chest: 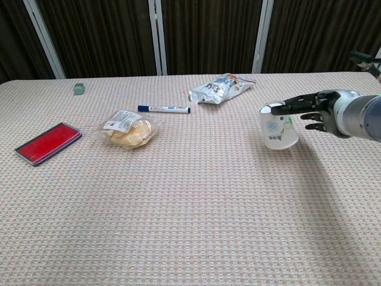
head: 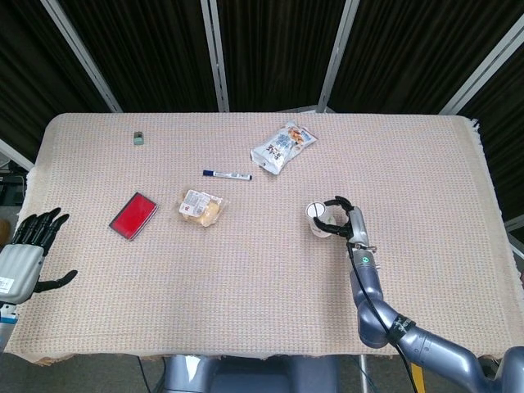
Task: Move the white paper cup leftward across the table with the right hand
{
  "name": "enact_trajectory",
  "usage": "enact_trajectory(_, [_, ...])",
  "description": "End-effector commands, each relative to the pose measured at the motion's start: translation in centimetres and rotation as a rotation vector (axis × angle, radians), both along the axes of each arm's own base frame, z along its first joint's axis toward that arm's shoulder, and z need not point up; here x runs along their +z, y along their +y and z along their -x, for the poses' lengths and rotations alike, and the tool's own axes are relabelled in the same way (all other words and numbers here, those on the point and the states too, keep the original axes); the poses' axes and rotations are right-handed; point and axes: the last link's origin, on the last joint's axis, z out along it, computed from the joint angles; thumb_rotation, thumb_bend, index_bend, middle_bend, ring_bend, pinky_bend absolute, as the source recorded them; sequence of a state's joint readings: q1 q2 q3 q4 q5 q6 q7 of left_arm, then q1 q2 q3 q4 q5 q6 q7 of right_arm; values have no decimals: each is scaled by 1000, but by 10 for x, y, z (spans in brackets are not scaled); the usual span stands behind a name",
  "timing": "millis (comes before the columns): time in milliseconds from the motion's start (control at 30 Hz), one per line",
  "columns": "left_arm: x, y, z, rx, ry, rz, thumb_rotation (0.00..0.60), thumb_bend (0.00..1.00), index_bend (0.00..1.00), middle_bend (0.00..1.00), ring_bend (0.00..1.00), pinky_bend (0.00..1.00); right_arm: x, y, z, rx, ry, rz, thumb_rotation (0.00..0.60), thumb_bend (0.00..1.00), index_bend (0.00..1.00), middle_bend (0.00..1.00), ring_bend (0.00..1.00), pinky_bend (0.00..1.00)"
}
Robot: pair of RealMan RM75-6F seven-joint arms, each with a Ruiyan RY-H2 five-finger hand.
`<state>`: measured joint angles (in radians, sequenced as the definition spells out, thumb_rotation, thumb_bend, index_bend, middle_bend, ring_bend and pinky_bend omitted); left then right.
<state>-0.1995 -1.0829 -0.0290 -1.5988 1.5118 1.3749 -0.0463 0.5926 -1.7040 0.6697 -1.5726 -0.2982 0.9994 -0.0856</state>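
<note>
Gripping white paper cup mid-table

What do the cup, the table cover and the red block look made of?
Cup: white, matte, small green print, thin rim; likely paper. Table cover: beige woven fabric, with a regular knobbly weave and a frayed edge in the head view. Red block: flat, smooth red top with a dark rim; probably plastic, unsure.

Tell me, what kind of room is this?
Probably a robot test lab: a cloth-covered table set before dark curtains, with a robot hand holding a white paper cup among scattered snacks and a marker.
</note>
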Motion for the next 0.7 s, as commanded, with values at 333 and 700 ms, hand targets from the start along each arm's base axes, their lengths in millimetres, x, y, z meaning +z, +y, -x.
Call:
enact_trajectory(333, [0,0,0,0,1,-1,600,131,0,0,0,0,-4,11,15,8,104,-2,600,192,453,58,0,2])
enact_trajectory(700, [0,0,0,0,1,-1,600,132,0,0,0,0,4,23,31,5,211,11,600,196,267,0,0,0])
